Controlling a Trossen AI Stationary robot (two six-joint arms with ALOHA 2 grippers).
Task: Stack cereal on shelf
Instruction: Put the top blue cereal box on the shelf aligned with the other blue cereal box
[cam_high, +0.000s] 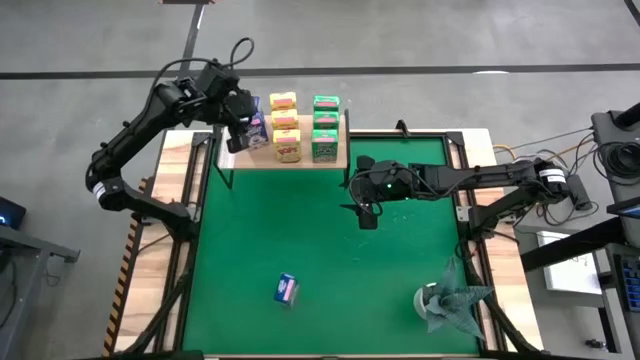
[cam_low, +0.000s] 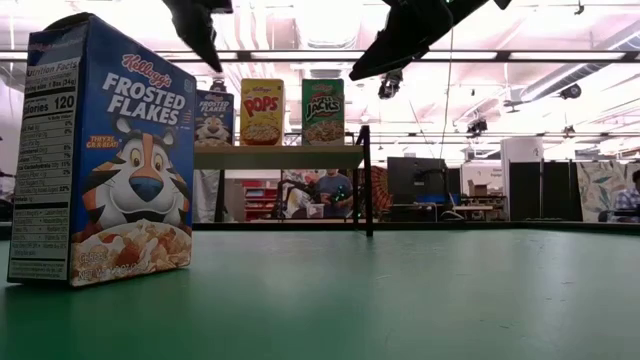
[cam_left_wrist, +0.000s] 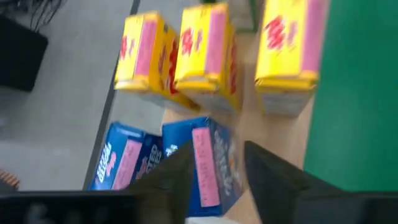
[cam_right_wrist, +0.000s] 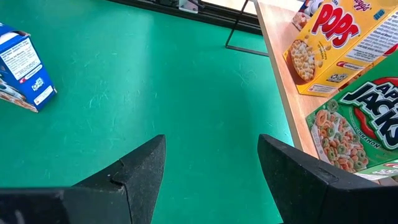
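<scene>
I have the left claw (cam_high: 238, 125) over the left end of the shelf (cam_high: 300, 158), just above the blue boxes there. In the left wrist view its two dark fingers (cam_left_wrist: 174, 180) stand on each side of one blue box (cam_left_wrist: 208, 158), with a second blue box (cam_left_wrist: 121, 163) close beside it, but I cannot tell if the fingers press the box or only frame it. Behind them I see the three yellow boxes (cam_left_wrist: 208, 59) in a row, very near, so there is little room on that side. The green boxes (cam_high: 325, 125) fill the right part of the shelf, up to its edge.

The right claw (cam_high: 366, 212) hangs spread apart over the green mat (cam_high: 320, 250), just in front of the right end of the shelf, holding nothing. In its wrist view a yellow Pops box (cam_right_wrist: 339, 50) and a green Apple Jacks box (cam_right_wrist: 354, 130) are cut off by the frame.

One blue box (cam_high: 286, 289) stands alone on the mat, far from the shelf, with open mat all around it. In the low view it fills the left side and hides what is behind it. A grey-green foil wad (cam_high: 445, 303) sits near the right front corner of the tabletop (cam_high: 160, 250). From above, the arm covers most of the blue boxes on the shelf.
</scene>
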